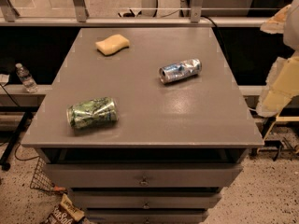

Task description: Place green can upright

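Note:
The green can [92, 112] lies on its side near the front left of the grey table top [149, 101]. Its label is mottled green and white, its body is dented, and its silver end faces left. My gripper [278, 21] is at the upper right edge of the view, off the table's right side and well apart from the can. It is cream-coloured and partly cut off by the frame. One of its cream fingers [280, 85] hangs down beside the table.
A crushed silver-blue can [180, 71] lies on its side right of centre. A yellow sponge [112, 44] sits at the back left. The table has drawers [145, 178] below. A water bottle [25, 78] stands on a ledge to the left.

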Motion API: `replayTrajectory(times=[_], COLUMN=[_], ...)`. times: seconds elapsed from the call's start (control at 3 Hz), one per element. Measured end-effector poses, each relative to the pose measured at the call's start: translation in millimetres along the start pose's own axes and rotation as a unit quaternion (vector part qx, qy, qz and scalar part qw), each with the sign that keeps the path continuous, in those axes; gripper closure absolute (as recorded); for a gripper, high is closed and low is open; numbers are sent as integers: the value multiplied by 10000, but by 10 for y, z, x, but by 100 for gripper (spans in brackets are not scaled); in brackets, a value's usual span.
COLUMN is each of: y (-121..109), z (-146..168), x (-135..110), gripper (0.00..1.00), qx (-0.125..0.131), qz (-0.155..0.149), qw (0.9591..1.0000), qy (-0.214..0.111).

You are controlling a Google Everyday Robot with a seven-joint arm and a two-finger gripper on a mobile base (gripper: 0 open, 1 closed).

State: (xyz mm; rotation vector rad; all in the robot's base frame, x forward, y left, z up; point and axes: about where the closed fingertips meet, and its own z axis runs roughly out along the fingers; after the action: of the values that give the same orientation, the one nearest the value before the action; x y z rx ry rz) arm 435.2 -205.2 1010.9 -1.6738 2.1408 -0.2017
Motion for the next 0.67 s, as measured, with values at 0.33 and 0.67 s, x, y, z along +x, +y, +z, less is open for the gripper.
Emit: replayTrajectory(times=[0.33,0.67], y=[0,-121], z=[-1,197], x=[0,-254], gripper=[0,0], qx=[1,-276], qz=[0,-387], qw=[10000,9987], qy=[0,-204])
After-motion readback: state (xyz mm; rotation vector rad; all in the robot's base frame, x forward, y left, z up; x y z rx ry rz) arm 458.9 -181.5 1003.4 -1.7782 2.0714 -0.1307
